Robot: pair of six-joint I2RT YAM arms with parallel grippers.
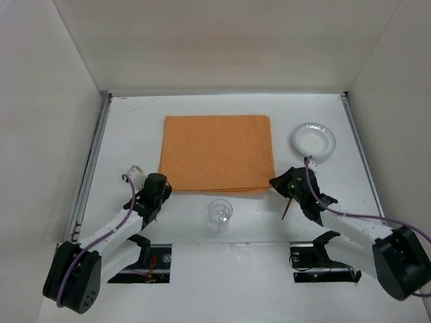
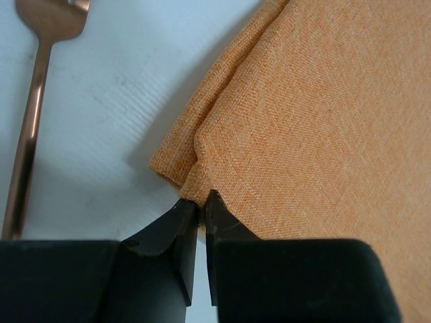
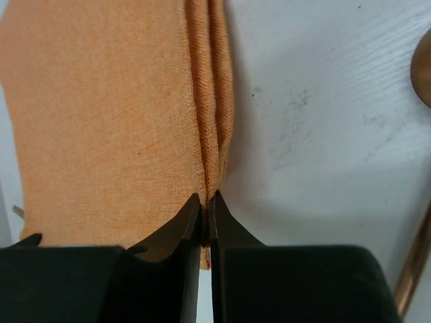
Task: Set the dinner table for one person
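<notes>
On the matte white dinner table (image 1: pixel 135 128), left end effector (image 2: pixel 201 207) and right end effector (image 3: pixel 207 202) grip placemat (image 1: pixel 217 151) corners.

Top camera: high at the near edge, looked down over the whole dinner table (image 1: pixel 135 128). Wrist cameras: close, low, facing forward. All three shared the placemat (image 1: pixel 217 153) near corners.

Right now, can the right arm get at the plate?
Probably, once it lets go: the plate sits just beyond the right arm, with only bare table between, but its jaws are clamped on the placemat's near right corner.
</notes>
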